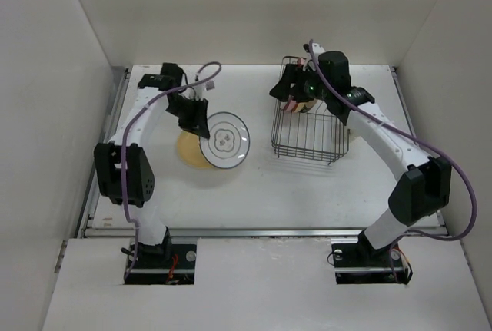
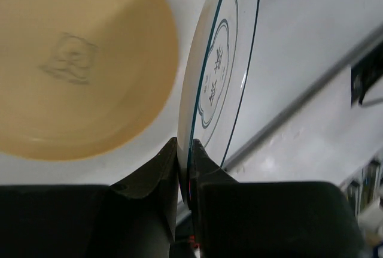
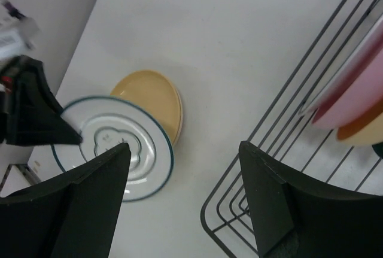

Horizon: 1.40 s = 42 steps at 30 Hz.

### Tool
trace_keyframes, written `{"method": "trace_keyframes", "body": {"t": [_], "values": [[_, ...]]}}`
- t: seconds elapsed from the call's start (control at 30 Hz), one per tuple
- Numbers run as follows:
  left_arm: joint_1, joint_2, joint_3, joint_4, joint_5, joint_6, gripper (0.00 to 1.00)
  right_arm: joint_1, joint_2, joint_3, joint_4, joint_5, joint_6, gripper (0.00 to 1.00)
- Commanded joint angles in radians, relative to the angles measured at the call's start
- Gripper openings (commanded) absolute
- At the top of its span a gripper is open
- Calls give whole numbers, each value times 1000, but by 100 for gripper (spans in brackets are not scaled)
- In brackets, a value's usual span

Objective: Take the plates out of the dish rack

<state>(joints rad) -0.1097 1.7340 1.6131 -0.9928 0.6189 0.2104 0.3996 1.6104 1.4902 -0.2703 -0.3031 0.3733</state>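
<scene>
Left gripper [image 2: 182, 150]: pinched shut on the edge of a white plate [image 2: 224, 60] with a thin dark green rim line and a centre motif. Plate held face up, low over the left half of the table [image 1: 307, 193], partly covering a yellow plate [image 1: 189, 154] lying flat beneath. Hard to tell whether touching the yellow plate or just above it.

Right gripper [image 3: 182, 150]: fingers spread wide, nothing between them. Poised at the far end of the dish rack [image 1: 307, 135], just beside the plates left inside. At least three of them, standing on edge and packed close: a pale plate [image 3: 341, 72], a pink plate [image 3: 359, 90] and an orange-yellow plate [image 3: 365, 132]. Near half of the rack showing bare wire only.

Step in hand, by the look of it: setting the white plate down beside the yellow one. Unloading partly done, with several plates yet to come out.

Next move, most likely: lower the white plate until flat, release, then draw the left fingers back without dragging the plate. For the right side: close on a single rim only, then lift straight up, clear of the wires and the neighbouring plates.
</scene>
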Motion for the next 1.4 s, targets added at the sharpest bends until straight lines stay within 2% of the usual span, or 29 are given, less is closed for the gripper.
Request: {"method": "trace_keyframes", "body": {"t": [0.0,0.07,0.2,0.33,0.6,0.7,0.73,0.77,0.8,0.83,0.9,0.93,1.0,1.23,1.37], "values": [[-82,48,25,-211,134,217,0,4,-90,12,-53,-1,1,79],[-141,48,1,-211,188,245,0,4,-131,12,-92,10,1,79],[-249,39,-56,-211,188,265,0,4,-210,-24,-150,48,-8,79],[-306,62,-121,-133,41,234,0,4,-264,-82,-161,73,1,79],[-372,182,-111,-75,-91,208,2,4,-294,-113,-161,136,48,79],[-381,182,-111,-44,-125,170,6,4,-294,-79,-196,263,73,79],[-381,191,-111,-29,-143,156,6,4,-294,-49,-240,388,85,79],[-381,191,-111,8,-163,141,8,4,-271,-29,-266,457,98,73],[-381,191,-111,28,-188,124,15,4,-259,-9,-291,523,119,64],[-381,191,-111,43,-233,91,16,4,-245,33,-338,648,128,55],[-381,191,-111,71,-257,72,20,4,-196,70,-369,744,128,55],[-381,191,-111,80,-268,72,22,4,-175,88,-382,781,128,62],[-381,191,-111,91,-294,46,25,-7,-94,148,-412,852,128,65],[-381,200,-78,80,-327,46,43,-68,127,292,-412,915,118,65],[-369,200,-29,56,-327,37,48,-96,206,344,-392,912,118,65]]}}
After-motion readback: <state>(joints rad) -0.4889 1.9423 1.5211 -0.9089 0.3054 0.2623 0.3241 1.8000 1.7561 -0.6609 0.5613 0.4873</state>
